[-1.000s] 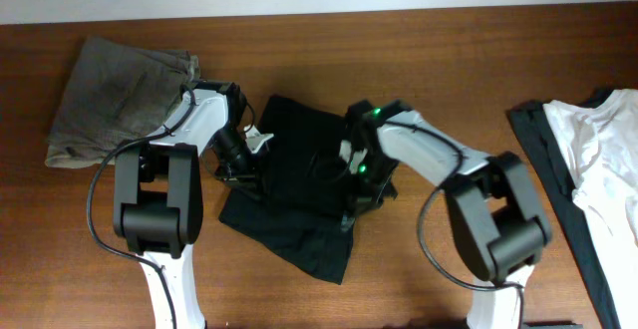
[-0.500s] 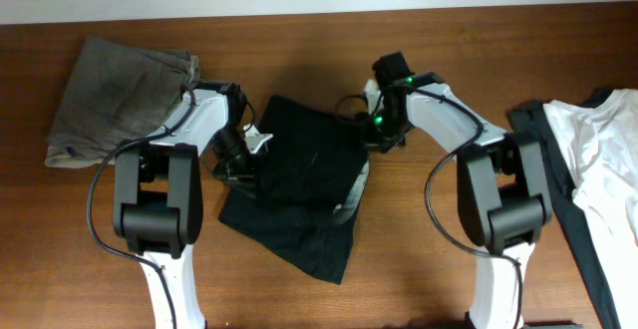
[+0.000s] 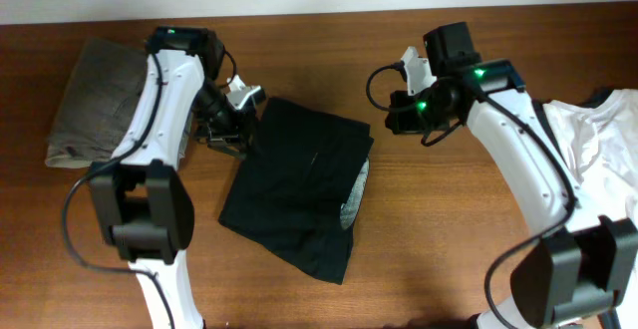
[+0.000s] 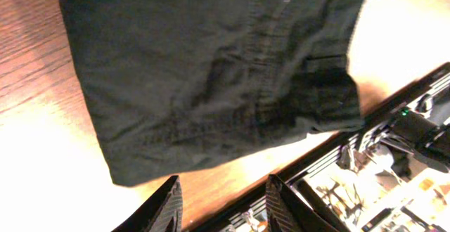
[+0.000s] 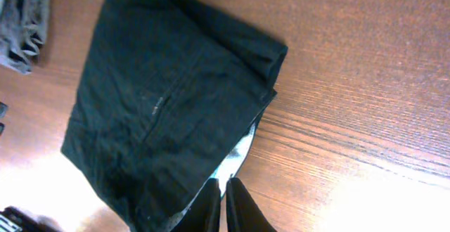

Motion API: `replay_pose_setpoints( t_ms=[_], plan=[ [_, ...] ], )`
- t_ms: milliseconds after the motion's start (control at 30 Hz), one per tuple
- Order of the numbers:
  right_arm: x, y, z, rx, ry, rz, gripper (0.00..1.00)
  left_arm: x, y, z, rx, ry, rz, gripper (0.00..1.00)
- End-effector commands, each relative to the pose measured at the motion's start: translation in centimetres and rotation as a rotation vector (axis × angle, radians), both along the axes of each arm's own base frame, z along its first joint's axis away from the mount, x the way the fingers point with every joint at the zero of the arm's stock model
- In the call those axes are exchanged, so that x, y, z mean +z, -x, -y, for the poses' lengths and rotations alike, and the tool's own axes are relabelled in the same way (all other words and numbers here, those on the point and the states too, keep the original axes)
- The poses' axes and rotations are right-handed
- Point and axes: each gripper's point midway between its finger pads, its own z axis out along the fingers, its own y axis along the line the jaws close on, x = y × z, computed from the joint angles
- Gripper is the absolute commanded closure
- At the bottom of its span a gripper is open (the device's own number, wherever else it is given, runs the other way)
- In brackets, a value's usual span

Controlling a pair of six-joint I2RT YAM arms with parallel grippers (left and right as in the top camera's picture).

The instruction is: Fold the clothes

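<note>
The black shorts (image 3: 299, 184) lie folded in the middle of the table, with a pale inner strip showing at their right edge. My left gripper (image 3: 232, 135) is open and empty just off the shorts' upper left corner. In the left wrist view the left gripper (image 4: 223, 205) hovers past the shorts (image 4: 211, 70), its jaws apart. My right gripper (image 3: 392, 118) is shut and empty, apart from the shorts' upper right corner. In the right wrist view the right gripper (image 5: 225, 205) hangs above the shorts (image 5: 169, 105), fingers pressed together.
An olive-brown folded garment (image 3: 100, 100) lies at the far left, also seen as a grey edge (image 5: 20, 21) in the right wrist view. A white shirt (image 3: 603, 160) over a dark garment (image 3: 558, 184) lies at the right edge. The table's back edge (image 3: 319, 10) meets a white wall.
My right gripper left the shorts and swung up and to the right. My left gripper lifted off the shorts' left edge and drew back up-left. The shorts now lie folded flat.
</note>
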Motion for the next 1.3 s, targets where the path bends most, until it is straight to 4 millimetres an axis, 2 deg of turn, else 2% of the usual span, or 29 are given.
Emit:
replay_pose_setpoints(
  t_ms=[0,67,100,133,167,233,333,400,500,567,667,800,900,933,1067,1133,1167,1233,1267],
  plan=[
    [1.8,1.2,-0.4,0.030,-0.019,0.022,0.90,7.9,1.2,-0.6,0.026,-0.002,0.229,0.60],
    [1.7,1.5,-0.4,0.032,-0.024,0.005,0.90,10.8,2.7,-3.3,0.092,-0.154,0.334,0.55],
    [1.7,1.6,-0.6,0.036,-0.033,0.001,0.87,12.3,4.3,-4.6,0.160,-0.219,0.376,0.34],
    [1.7,1.6,-0.6,0.036,-0.033,0.001,0.85,12.9,6.2,-5.2,0.206,-0.242,0.388,0.01],
    [1.7,1.6,-0.6,0.036,-0.033,0.001,0.84,12.6,7.7,-5.8,0.245,-0.269,0.374,0.01],
    [1.7,1.7,-0.8,0.044,-0.033,0.001,0.67,9.6,10.3,-6.0,0.383,-0.292,0.295,0.01],
    [1.7,2.0,-2.1,0.089,-0.031,0.012,0.46,4.4,11.3,-2.0,0.499,-0.077,0.154,0.01],
    [1.4,2.4,-3.8,0.132,-0.032,0.016,0.42,0.3,12.2,1.0,0.553,0.092,0.019,0.01],
    [0.7,2.8,-5.4,0.175,-0.029,0.007,0.42,-3.7,13.9,2.0,0.693,0.127,-0.123,0.01],
    [0.0,3.0,-5.9,0.192,-0.018,-0.008,0.41,-5.9,13.8,2.3,0.814,0.136,-0.172,0.01],
    [-1.3,2.8,-6.0,0.191,-0.010,-0.040,0.41,-7.3,12.7,2.4,0.977,0.144,-0.209,0.01],
    [-3.1,2.6,-5.8,0.186,0.016,-0.079,0.42,-9.3,12.9,1.3,1.152,0.055,-0.259,0.01],
    [-3.4,2.5,-5.9,0.186,0.017,-0.085,0.44,-10.3,12.9,0.7,1.186,0.031,-0.236,0.01],
    [-3.4,2.5,-5.9,0.190,0.017,-0.082,0.46,-10.9,12.4,0.4,1.194,0.034,-0.194,0.01],
    [-3.4,2.5,-5.9,0.193,0.018,-0.080,0.47,-11.7,10.9,0.7,1.202,0.121,-0.105,0.00],
    [-3.4,2.4,-5.9,0.193,0.018,-0.080,0.47,-11.8,9.9,0.6,1.204,0.156,-0.041,0.01],
    [-3.4,2.4,-5.9,0.193,0.018,-0.079,0.47,-11.8,9.0,0.3,1.210,0.170,0.009,0.05],
    [-3.5,2.4,-5.7,0.192,0.029,-0.075,0.47,-11.9,7.6,0.0,1.217,0.196,0.083,0.46],
    [-3.6,2.2,-5.5,0.188,0.040,-0.071,0.47,-12.1,7.1,0.0,1.218,0.201,0.097,0.60]
  ],
)
